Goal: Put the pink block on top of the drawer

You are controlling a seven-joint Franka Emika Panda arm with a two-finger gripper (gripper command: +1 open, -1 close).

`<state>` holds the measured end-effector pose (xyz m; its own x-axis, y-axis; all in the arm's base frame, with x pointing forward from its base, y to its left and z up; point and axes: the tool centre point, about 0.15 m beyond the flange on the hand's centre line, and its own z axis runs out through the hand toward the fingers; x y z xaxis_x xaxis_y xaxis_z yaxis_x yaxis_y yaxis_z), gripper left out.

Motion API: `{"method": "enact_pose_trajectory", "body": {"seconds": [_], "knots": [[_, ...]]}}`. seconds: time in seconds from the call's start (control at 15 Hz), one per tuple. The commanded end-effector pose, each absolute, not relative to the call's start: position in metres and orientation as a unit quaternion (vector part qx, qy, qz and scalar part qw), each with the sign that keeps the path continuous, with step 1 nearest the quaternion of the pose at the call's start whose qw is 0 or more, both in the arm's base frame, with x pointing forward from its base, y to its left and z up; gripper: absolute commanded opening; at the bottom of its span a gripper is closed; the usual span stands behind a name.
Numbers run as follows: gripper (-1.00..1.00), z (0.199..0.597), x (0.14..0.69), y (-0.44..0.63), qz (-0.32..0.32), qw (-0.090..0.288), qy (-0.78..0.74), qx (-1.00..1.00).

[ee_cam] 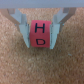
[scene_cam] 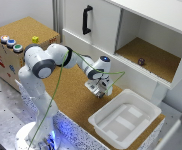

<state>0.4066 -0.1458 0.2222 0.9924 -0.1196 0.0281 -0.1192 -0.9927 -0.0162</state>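
1. The gripper point(ee_cam: 41, 31) has its jaws clamped on the pink block point(ee_cam: 40, 34), one pale metal finger pressed against each side of it.
2. The pink block is a small cube with squared edges; the face toward the wrist camera carries the dark letters "H" and "D".
3. In the wrist view the block sits between the jaws above the grainy, speckled cork surface of the desk point(ee_cam: 42, 67); whether it touches the cork I cannot tell.
4. In the exterior view the gripper point(scene_cam: 100, 92) hangs over the brown cork desk point(scene_cam: 73, 100), just beside a white plastic tray point(scene_cam: 125, 118) with a shallow, rectangular, smooth-walled form.
5. The drawer point(scene_cam: 22, 42) is a light plywood box with a cork top, well apart from the gripper toward the exterior view's left.
6. Three round buttons point(scene_cam: 11, 43) sit along its top front edge, and a small yellow cube point(scene_cam: 35, 39) rests on the cork top.
7. A tall white cabinet point(scene_cam: 121, 35) with a black handle point(scene_cam: 87, 20) stands behind the desk; its open compartment has a cork floor holding a small dark object point(scene_cam: 141, 61).
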Motion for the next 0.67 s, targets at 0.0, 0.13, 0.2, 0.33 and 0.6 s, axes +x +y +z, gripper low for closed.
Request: {"method": "enact_pose_trajectory", "body": {"seconds": [0.0,0.13,0.2,0.33,0.6], "knots": [[-1.0,0.282,0.417,-0.123,-0.054,-0.003,0.001,-0.999],[-1.0,0.306,0.419,-0.102,-0.062,-0.015,-0.05,-0.997],[-1.0,0.322,0.42,-0.083,-0.069,-0.022,-0.09,-0.993],[-1.0,0.347,0.423,-0.051,-0.085,-0.021,-0.147,-0.985],[-1.0,0.388,0.429,0.033,-0.093,0.031,-0.276,-0.956]]}}
